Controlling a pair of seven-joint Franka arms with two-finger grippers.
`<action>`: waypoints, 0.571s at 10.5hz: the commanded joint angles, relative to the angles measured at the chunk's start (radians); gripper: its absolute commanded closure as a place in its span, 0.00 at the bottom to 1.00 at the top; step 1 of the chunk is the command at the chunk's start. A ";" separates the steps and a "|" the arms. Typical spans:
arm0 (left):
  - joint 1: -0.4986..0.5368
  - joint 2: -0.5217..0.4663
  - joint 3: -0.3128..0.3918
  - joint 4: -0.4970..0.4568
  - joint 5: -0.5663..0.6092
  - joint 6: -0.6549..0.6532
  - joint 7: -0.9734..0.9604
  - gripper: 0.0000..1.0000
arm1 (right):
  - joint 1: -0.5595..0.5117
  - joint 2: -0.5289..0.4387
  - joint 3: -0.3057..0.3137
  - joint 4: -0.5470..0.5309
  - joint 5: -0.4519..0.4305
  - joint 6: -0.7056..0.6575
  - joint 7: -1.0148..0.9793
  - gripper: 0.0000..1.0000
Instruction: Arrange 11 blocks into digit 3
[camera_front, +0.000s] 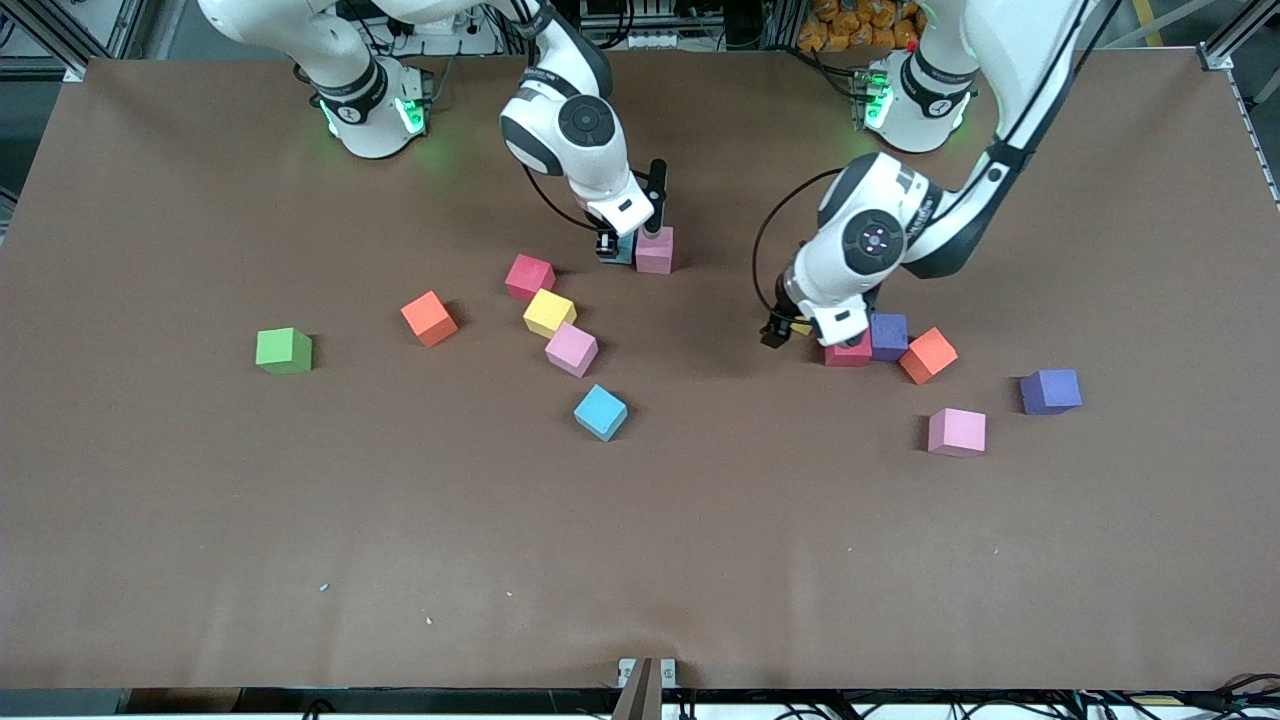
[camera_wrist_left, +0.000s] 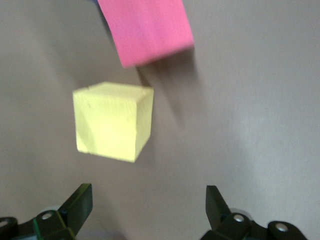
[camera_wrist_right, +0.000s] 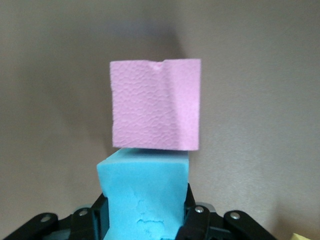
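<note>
My right gripper (camera_front: 625, 244) is shut on a cyan block (camera_wrist_right: 145, 195), low at the table in the middle, toward the robots' bases. The cyan block touches a pink block (camera_wrist_right: 156, 105), also the pink block (camera_front: 655, 250) in the front view. My left gripper (camera_wrist_left: 149, 205) is open well above the table near a cluster of blocks. A yellow block (camera_wrist_left: 112, 122) lies just ahead of its fingertips, not between them, with a red block (camera_front: 848, 351) beside it. No digit 3 figure is in view.
A purple block (camera_front: 888, 335) and an orange block (camera_front: 928, 355) adjoin the red one; pink (camera_front: 956, 432) and purple (camera_front: 1050, 391) blocks lie nearer the camera. Mid-table lie red (camera_front: 529, 277), yellow (camera_front: 549, 312), pink (camera_front: 571, 349), cyan (camera_front: 600, 412) and orange (camera_front: 429, 318) blocks, and a green cube (camera_front: 284, 351).
</note>
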 joint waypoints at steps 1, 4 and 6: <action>0.025 -0.045 -0.014 -0.042 0.018 -0.031 -0.017 0.00 | 0.010 0.039 -0.006 0.041 -0.042 -0.015 0.040 1.00; 0.029 -0.031 -0.013 -0.068 0.023 -0.029 -0.015 0.00 | 0.016 0.051 -0.006 0.050 -0.042 -0.013 0.043 1.00; 0.031 -0.034 -0.013 -0.076 0.037 -0.031 0.000 0.00 | 0.019 0.054 -0.004 0.058 -0.042 -0.013 0.045 1.00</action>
